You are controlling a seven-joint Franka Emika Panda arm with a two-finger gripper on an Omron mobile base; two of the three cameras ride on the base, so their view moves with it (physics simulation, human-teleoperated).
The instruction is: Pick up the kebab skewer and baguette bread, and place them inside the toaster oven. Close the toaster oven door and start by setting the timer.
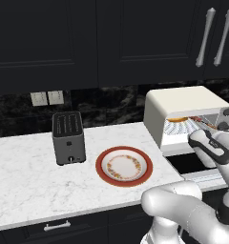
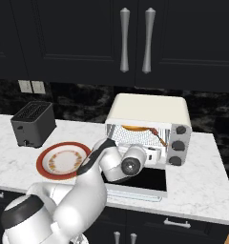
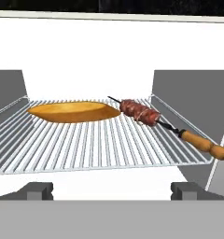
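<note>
in the left base view you see the cream-white boxy toaster oven [image 1: 185, 112] at the right end of the white marble counter [image 1: 26, 167], its dark glass door [image 1: 195, 164] folded down flat, with the white arm's wrist in front of the open mouth; a dark grey slot toaster [image 1: 68, 137] stands to the left and a red-rimmed round plate [image 1: 124, 166] lies between them, bare. in the right base view the wire rack carries something orange at the far side, and grey knobs [image 2: 179, 144] line the oven's right. in the hand view your gripper [image 3: 112, 190] has its jaws spread wide and holds nothing, just outside the rack [image 3: 86, 140]; the golden-orange tapered baguette [image 3: 73, 112] lies at the far left of the rack, and the thin kebab skewer with reddish-brown chunks [image 3: 149, 115] runs from beside it to the near right, its orange end past the rack's edge.
</note>
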